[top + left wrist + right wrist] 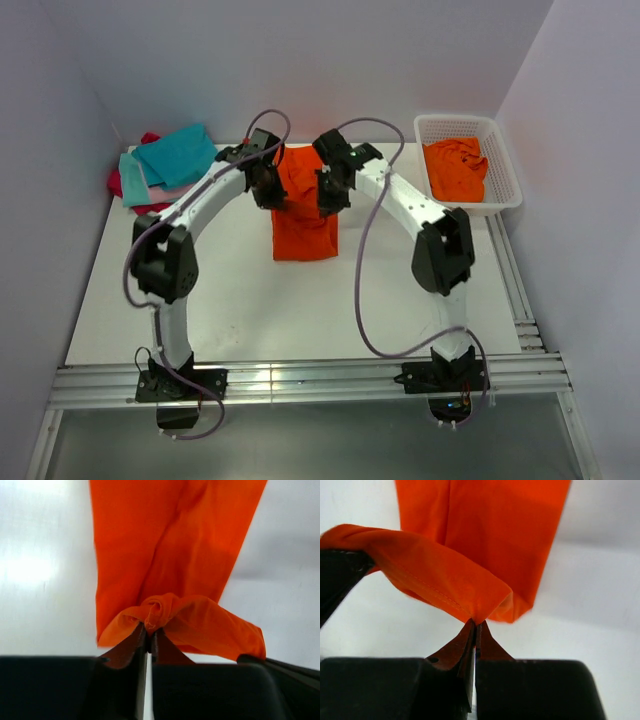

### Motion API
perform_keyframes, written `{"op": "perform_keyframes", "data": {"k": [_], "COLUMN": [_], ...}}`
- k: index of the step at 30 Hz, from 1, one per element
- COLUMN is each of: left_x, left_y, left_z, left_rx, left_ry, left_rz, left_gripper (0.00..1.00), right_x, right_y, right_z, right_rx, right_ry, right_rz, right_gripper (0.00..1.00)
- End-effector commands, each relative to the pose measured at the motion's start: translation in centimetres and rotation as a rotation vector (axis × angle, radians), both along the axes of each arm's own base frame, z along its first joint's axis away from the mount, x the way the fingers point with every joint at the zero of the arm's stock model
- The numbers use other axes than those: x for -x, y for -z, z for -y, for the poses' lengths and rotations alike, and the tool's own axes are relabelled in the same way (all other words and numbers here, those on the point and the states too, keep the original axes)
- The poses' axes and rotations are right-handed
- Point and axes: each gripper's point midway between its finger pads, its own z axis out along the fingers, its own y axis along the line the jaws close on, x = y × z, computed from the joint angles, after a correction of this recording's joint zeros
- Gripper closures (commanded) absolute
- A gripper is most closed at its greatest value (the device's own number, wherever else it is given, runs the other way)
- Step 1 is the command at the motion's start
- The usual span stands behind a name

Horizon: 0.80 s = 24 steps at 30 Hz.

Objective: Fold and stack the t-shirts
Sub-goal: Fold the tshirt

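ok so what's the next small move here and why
Probably lower both together to lay the orange t-shirt flat: the left gripper and right gripper are each shut on its upper edge, and most of it already lies on the table.

Shows a white table (pixel 250 300) boxed in by pale lilac walls (pixel 330 60), edged near and right with aluminium rails (pixel 320 382), softly lit.

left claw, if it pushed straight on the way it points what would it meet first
The left claw is shut on the orange t-shirt, so it would push into that shirt's bunched cloth first. Behind that is probably the white table, though depth is unclear.
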Motion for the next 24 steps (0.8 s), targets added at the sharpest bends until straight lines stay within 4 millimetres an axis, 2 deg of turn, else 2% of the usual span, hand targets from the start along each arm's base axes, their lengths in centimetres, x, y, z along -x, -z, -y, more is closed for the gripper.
{"op": "perform_keyframes", "data": {"k": [1, 2, 3, 4, 5, 6, 7, 8, 9, 10, 11, 12, 13, 14, 15, 16, 17, 18, 19, 20, 21, 22, 23, 24], "left_x": [-5.2, -7.3, -8.7, -9.8, -11.7, -12.5, -13.0, -12.7, -13.1, -12.5, -12.2, -11.7, -10.9, -9.8, -8.9, -7.0, -6.1, -5.0, -2.7, -2.3, -1.1, 0.9, 1.1, 2.3], "left_y": [2.3, 1.0, 1.4, 3.7, 1.5, 1.5, 0.1, 0.7, 0.0, -0.9, -1.4, -1.8, -3.8, -2.8, -2.8, -2.7, -2.6, -2.4, -1.6, -1.4, -1.8, 1.1, 1.6, 2.2], "left_z": [0.0, 0.4, -0.5, -0.9, -0.9, -2.0, -2.4, -3.2, -4.5, -5.7, -6.3, -6.7, -6.9, -7.8, -8.1, -8.4, -8.4, -8.0, -8.1, -7.6, -6.7, -6.5, -5.7, -4.0], "left_rx": [0.015, 0.035, 0.039, 0.030, 0.064, 0.075, 0.102, 0.105, 0.103, 0.069, 0.057, 0.050, 0.062, 0.026, 0.023, 0.020, 0.029, 0.032, 0.026, 0.048, 0.070, 0.057, 0.095, 0.161], "left_ry": [0.055, 0.049, 0.014, -0.009, -0.036, -0.067, -0.087, -0.120, -0.152, -0.182, -0.194, -0.203, -0.204, -0.228, -0.237, -0.238, -0.241, -0.232, -0.228, -0.231, -0.214, -0.208, -0.216, -0.168], "left_rz": [0.016, 0.059, 0.049, 0.005, 0.054, 0.052, 0.082, 0.065, 0.087, 0.108, 0.119, 0.125, 0.156, 0.128, 0.116, 0.095, 0.089, 0.088, 0.069, 0.084, 0.101, 0.038, 0.038, 0.006], "left_gripper": [0.90, 0.80, 0.64, 0.35, 0.08, 0.01, 0.00, 0.01, 0.01, 0.01, 0.00, 0.01, 0.01, 0.01, 0.00, 0.01, 0.01, 0.00, 0.01, 0.01, 0.00, 0.00, 0.00, 0.01], "right_x": [-3.9, -5.9, -7.1, -8.6, -10.1, -10.7, -11.4, -11.5, -11.4, -11.2, -10.5, -10.0, -9.3, -7.9, -7.0, -6.1, -4.4, -3.5, -3.5, -1.7, -1.0, -0.8, 0.2, 0.8], "right_y": [2.3, 0.6, 0.7, 3.3, 1.1, 1.1, 0.9, 1.6, 1.5, -1.3, 0.5, 0.3, -1.2, 0.1, 0.3, -0.8, 0.9, -0.5, -0.5, 1.4, 1.0, 1.5, 2.8, 3.3], "right_z": [1.3, 0.8, 0.8, 1.2, 1.1, 1.0, 1.9, 2.5, 3.0, 4.0, 4.6, 5.2, 5.9, 6.5, 6.9, 7.2, 7.4, 7.3, 6.8, 7.0, 6.6, 6.3, 6.3, 5.8], "right_rx": [0.073, 0.051, 0.038, 0.047, 0.009, -0.015, -0.033, -0.034, -0.040, -0.062, -0.045, -0.031, -0.028, -0.002, 0.009, -0.001, -0.001, -0.041, -0.076, -0.075, -0.100, -0.115, -0.113, -0.135], "right_ry": [0.060, 0.082, 0.098, 0.125, 0.144, 0.153, 0.181, 0.193, 0.204, 0.209, 0.209, 0.204, 0.207, 0.206, 0.199, 0.197, 0.191, 0.192, 0.184, 0.183, 0.184, 0.183, 0.184, 0.181], "right_rz": [-0.026, 0.013, 0.008, -0.036, 0.009, 0.003, 0.003, -0.007, -0.003, 0.057, 0.040, 0.050, 0.075, 0.034, 0.019, 0.033, -0.010, 0.019, 0.047, -0.002, 0.006, 0.005, -0.029, -0.055], "right_gripper": [1.00, 0.88, 0.67, 0.01, 0.00, 0.00, 0.00, 0.00, 0.00, 0.00, 0.00, 0.00, 0.00, 0.00, 0.00, 0.00, 0.00, 0.00, 0.00, 0.00, 0.00, 0.00, 0.00, 0.00]}}
